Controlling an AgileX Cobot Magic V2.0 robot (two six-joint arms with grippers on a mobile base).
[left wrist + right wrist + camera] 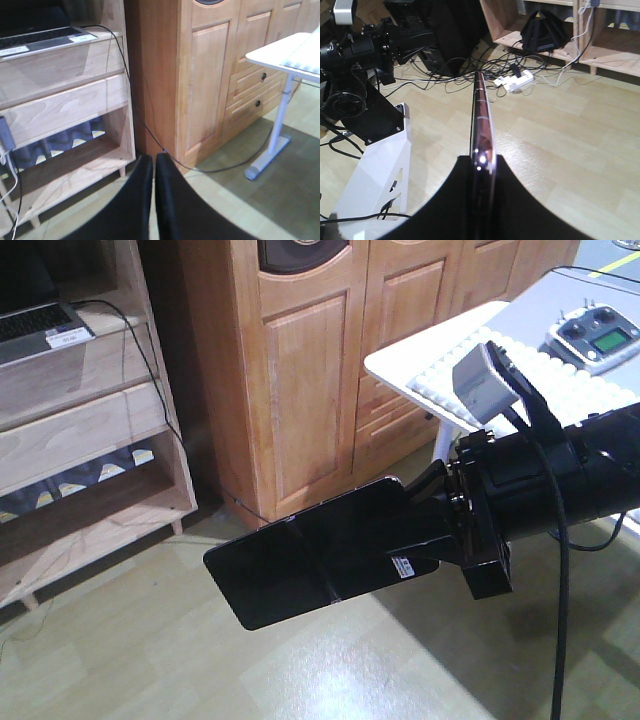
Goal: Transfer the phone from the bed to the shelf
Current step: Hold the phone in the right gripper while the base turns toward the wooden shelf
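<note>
So the phone (300, 565) is up in the air right now, clamped in the right end effector (415, 540). The fingers pinch one end of it, the end with the little white sticker (403, 566), and the rest of the black slab sticks out to the left over the pale floor (330, 670). From the right wrist view you see it dead edge-on, with the pinkish rim running straight up between the two black fingers.

The left end effector (154, 190) has its fingers together with just a thin slit between them and nothing in there. It hangs over the floor too, pointing at the bottom corner of the shelf unit.

The shelf (100, 370) is off to the left in the front view, pale wood, with a silver laptop (35, 325) sitting on the top board and a black cable (150, 360) trailing down the side. The phone is well apart from it and lower than that board, out in front of the big orange-brown cabinet (320, 370).

Off to the right there's a white surface (420, 355) with a grey remote controller (597, 340) on it. The right wrist view also shows a mess of cables and a white power strip (517, 80) on the floor.
</note>
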